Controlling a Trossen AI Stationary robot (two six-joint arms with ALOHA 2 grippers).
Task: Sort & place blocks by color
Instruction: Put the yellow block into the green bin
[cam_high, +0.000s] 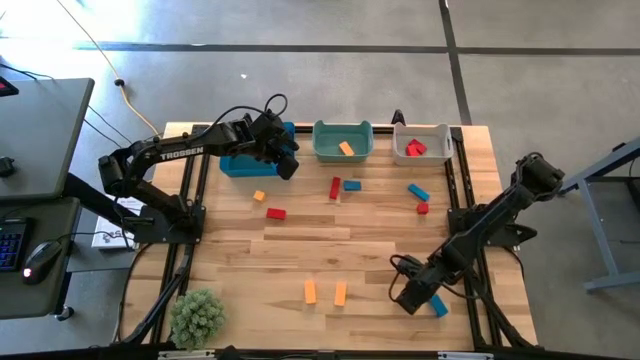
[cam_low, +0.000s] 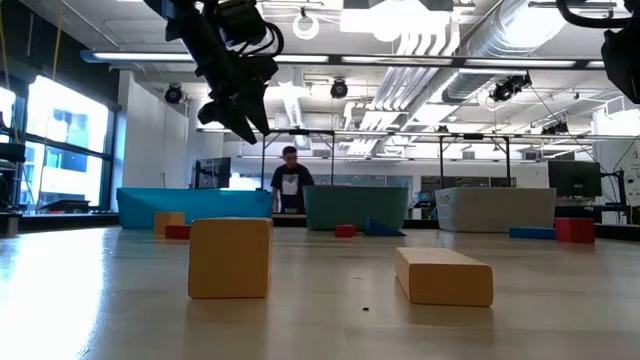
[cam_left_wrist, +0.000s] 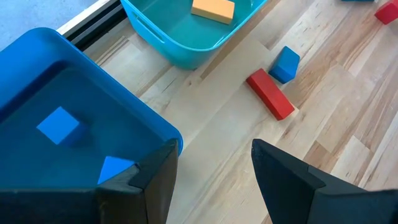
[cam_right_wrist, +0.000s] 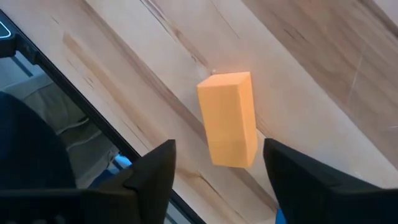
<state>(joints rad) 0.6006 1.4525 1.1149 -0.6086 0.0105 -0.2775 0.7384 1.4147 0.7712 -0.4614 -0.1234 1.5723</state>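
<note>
At the near edge of the wooden table (cam_high: 240, 250), the right gripper (cam_high: 406, 297) sits low with its jaws wide apart and nothing between them. A short orange rectangular block (cam_right_wrist: 229, 118) lies just ahead of the fingers, clear of both, so this looks like a line-up for a pick. A small blue block (cam_high: 440, 306) rests right beside the gripper, and a careless sweep could knock it. A second orange bar (cam_high: 310, 292) lies near the first, and a green artificial plant (cam_high: 197, 316) stands at the near left corner, well apart.

Mid-table, loose pieces wait unsorted: a red bar (cam_left_wrist: 270, 94) close beside a blue wedge (cam_left_wrist: 286, 64), a red block (cam_high: 276, 213), a small orange cube (cam_high: 259, 196), a blue bar (cam_high: 418, 191) and a red cube (cam_high: 423, 208).

At the far side, the left gripper (cam_left_wrist: 214, 168) hovers at the rim of the blue plastic bin (cam_left_wrist: 93, 81), jaws open and empty. This fits a drop, as two blue pieces (cam_left_wrist: 59, 124) lie inside. The teal bin (cam_left_wrist: 180, 46) holds an orange block (cam_left_wrist: 213, 9), and the white bin (cam_high: 436, 152) holds red ones (cam_high: 416, 148). Beyond the table stands a person (cam_low: 290, 180).
</note>
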